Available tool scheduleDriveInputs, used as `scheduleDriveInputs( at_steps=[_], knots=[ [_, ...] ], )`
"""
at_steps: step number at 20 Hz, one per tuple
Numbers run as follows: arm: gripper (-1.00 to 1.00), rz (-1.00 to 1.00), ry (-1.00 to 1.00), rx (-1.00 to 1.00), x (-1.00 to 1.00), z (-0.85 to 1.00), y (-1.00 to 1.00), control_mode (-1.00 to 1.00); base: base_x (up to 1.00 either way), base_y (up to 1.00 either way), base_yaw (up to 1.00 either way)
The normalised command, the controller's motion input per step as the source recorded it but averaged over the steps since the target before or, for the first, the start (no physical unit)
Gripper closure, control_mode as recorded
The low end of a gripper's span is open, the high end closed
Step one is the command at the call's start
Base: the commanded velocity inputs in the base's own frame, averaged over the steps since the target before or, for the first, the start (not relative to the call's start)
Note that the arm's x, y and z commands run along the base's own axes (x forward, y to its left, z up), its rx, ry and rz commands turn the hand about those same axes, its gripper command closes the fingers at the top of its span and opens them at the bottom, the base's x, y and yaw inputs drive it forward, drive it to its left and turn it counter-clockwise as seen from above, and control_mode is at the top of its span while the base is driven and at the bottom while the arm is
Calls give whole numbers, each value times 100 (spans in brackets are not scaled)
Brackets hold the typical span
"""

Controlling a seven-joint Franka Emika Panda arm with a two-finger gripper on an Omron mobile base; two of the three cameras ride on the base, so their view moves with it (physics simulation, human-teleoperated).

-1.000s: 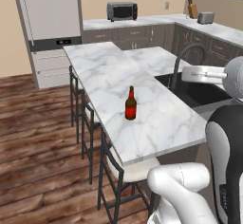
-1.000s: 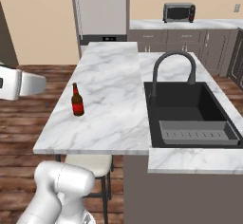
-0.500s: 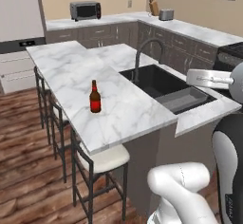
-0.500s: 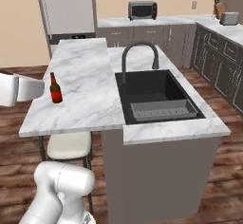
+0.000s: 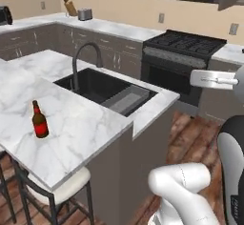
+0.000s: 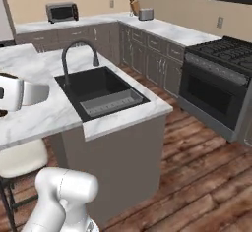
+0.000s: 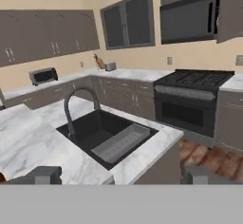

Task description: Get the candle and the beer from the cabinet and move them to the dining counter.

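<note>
- Left base view: the beer (image 5: 39, 120) stands upright on the dining counter (image 5: 81, 124), at nine o'clock from the sink (image 5: 106, 87).
- Hand view: our fingers (image 7: 43, 174) are spread wide with nothing between them.
- We judge the candle comes next: turn toward the wall cabinet (image 7: 45, 36) at one o'clock, keeping the arm clear of the faucet (image 7: 76, 108).
- Since half a second ago our base has swung, bringing the stove (image 5: 183, 59) into view.

I count one beer (image 5: 39, 120) near the dining counter's (image 5: 90, 128) front edge, one sink (image 5: 106, 88), one faucet (image 5: 84, 59), one stove (image 5: 183, 45), one stool (image 5: 62, 189)
</note>
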Motion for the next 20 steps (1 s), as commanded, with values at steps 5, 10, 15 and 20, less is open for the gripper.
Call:
scheduleDriveInputs(
  at_steps=[5,10,15,20],
  knots=[
    [-100,0,0,0,0,0,0,100,1,-6,-68],
    [-100,0,0,0,0,0,0,100,28,-4,-62],
    [-100,0,0,0,0,0,0,100,65,0,-47],
    [-100,0,0,0,0,0,0,100,89,0,-38]
  ],
)
